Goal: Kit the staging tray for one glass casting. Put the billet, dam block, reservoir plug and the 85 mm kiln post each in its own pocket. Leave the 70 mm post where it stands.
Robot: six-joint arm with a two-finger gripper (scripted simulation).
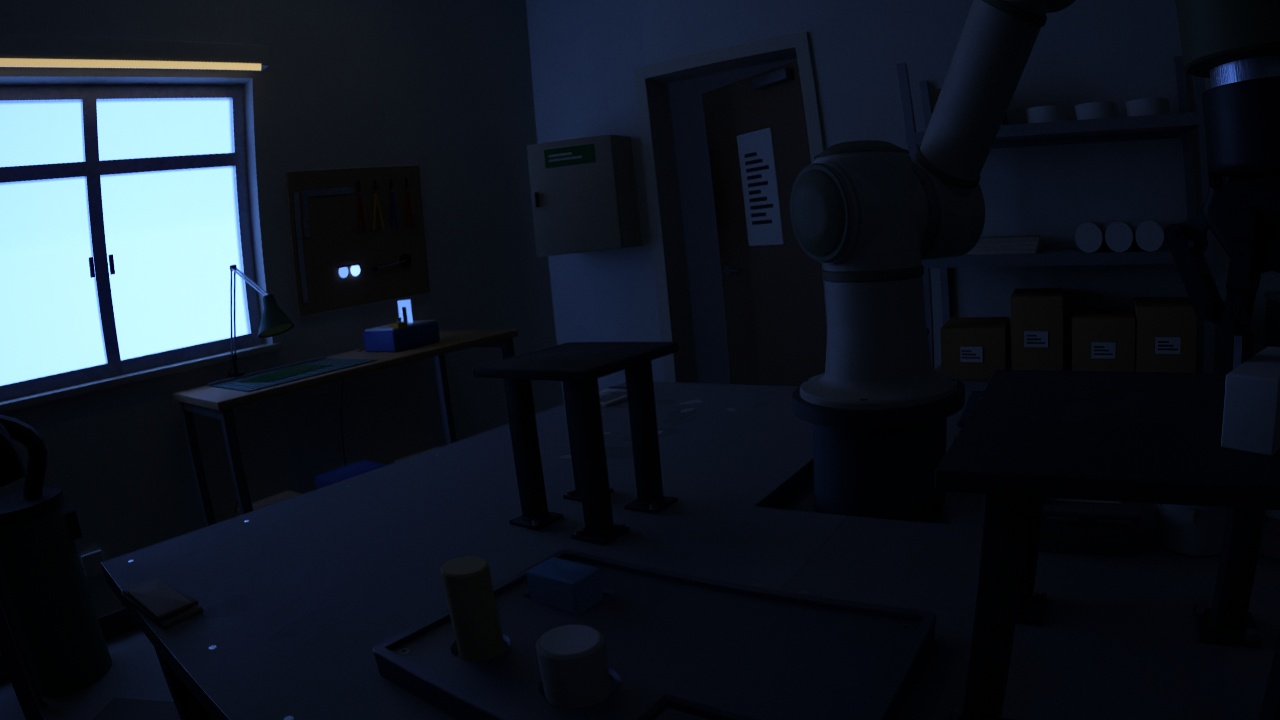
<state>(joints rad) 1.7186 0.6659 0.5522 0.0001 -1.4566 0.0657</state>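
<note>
A tall pale kiln post [472,609] stands upright at the near left of the dark staging tray [662,645], with a shorter, wider pale cylinder [573,664] just to its right. A blue block [564,582] sits at the tray's far left corner, behind the post. At the right edge of the picture my gripper [1249,295] hangs over a dark raised platform beside a pale block [1251,407]. The gloom and the frame edge hide its fingers, so I cannot tell whether it is open or closed, or whether it holds anything.
The arm's pale base column [873,340] rises from the table behind the tray. A dark four-legged stand [582,430] is beyond the tray's far left corner. A raised dark platform [1110,430] fills the right side. A small flat object [161,602] lies near the table's left edge.
</note>
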